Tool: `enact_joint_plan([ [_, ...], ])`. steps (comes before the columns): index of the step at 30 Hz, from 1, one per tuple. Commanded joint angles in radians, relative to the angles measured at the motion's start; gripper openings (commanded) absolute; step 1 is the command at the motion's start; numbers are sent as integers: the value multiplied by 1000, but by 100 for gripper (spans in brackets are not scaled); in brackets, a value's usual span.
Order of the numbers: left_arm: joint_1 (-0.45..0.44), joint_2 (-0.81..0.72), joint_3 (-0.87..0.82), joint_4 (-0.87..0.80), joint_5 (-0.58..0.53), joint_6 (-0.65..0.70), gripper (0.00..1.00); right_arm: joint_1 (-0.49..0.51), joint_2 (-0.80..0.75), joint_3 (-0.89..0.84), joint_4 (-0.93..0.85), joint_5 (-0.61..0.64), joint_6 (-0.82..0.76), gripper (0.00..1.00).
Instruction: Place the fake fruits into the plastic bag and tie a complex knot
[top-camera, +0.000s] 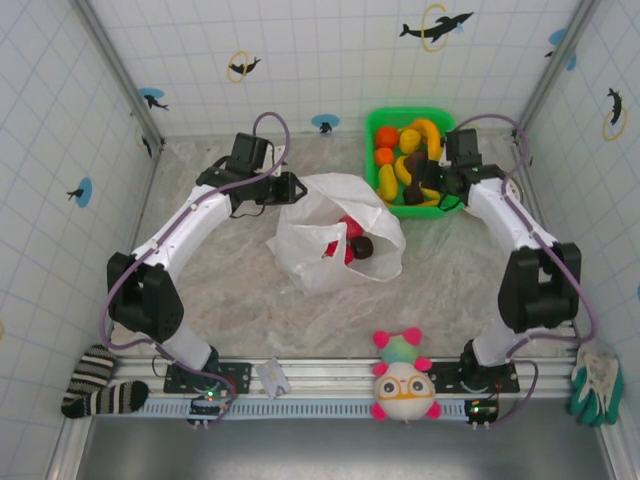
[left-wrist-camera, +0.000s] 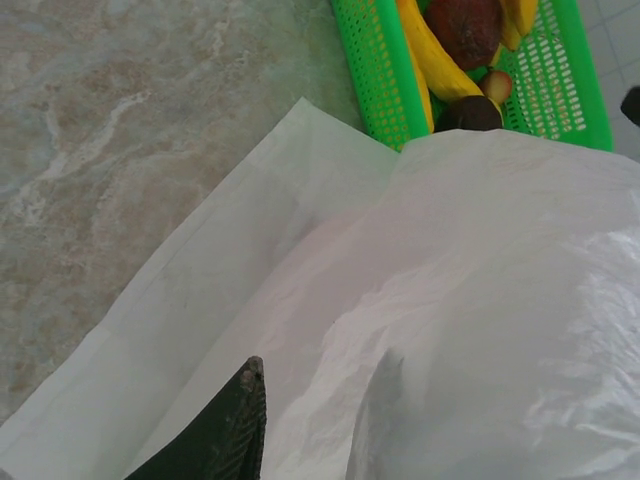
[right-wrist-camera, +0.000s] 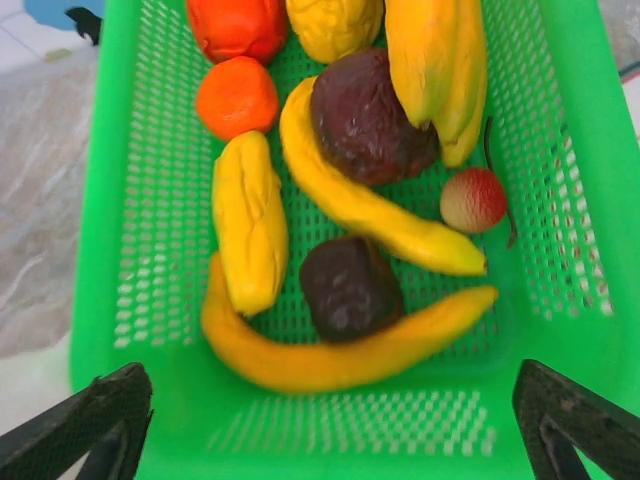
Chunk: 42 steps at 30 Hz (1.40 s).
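Observation:
The white plastic bag (top-camera: 330, 205) lies mid-table with its mouth open; a red fruit (top-camera: 345, 240) and a dark purple one (top-camera: 364, 246) sit inside. My left gripper (top-camera: 292, 188) is at the bag's left rim. In the left wrist view the left gripper (left-wrist-camera: 320, 365) has its jaws partly apart: one finger (left-wrist-camera: 240, 425) is outside the bag (left-wrist-camera: 480, 300), the other shows as a shadow under the film. My right gripper (right-wrist-camera: 330, 370) hangs open over the green basket (right-wrist-camera: 590, 200), above an orange (right-wrist-camera: 237, 97), bananas (right-wrist-camera: 340, 355) and a dark purple fruit (right-wrist-camera: 350, 287).
The green basket (top-camera: 372, 150) stands at the back, right of the bag. A round plush toy (top-camera: 403, 378) sits at the near edge between the arm bases. A striped sock (top-camera: 95, 385) lies near left and a green glove (top-camera: 597, 385) near right. Tiled walls enclose the table.

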<state>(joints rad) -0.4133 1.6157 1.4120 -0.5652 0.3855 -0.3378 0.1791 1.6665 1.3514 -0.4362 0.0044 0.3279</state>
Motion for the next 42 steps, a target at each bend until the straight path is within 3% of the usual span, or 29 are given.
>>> enact_joint_plan([
  [1, 8, -24, 38, -42, -51, 20, 29, 17, 108, 153, 4, 37, -15, 95],
  [6, 24, -27, 41, -46, -64, 13, 12, 56, 270, 312, -24, 52, -7, 92],
  [10, 37, -29, 44, -57, -86, 12, 7, 98, 397, 444, 17, 112, -24, 94],
  [19, 71, -38, 33, -84, -99, 13, 6, 98, 773, 915, -120, 29, 11, 91],
  [33, 77, -19, 38, -79, -84, 16, 6, 90, 916, 994, -112, 45, 20, 75],
  [42, 78, -19, 20, -68, -78, 19, 6, 104, 1002, 1095, -189, 59, -51, 75],
])
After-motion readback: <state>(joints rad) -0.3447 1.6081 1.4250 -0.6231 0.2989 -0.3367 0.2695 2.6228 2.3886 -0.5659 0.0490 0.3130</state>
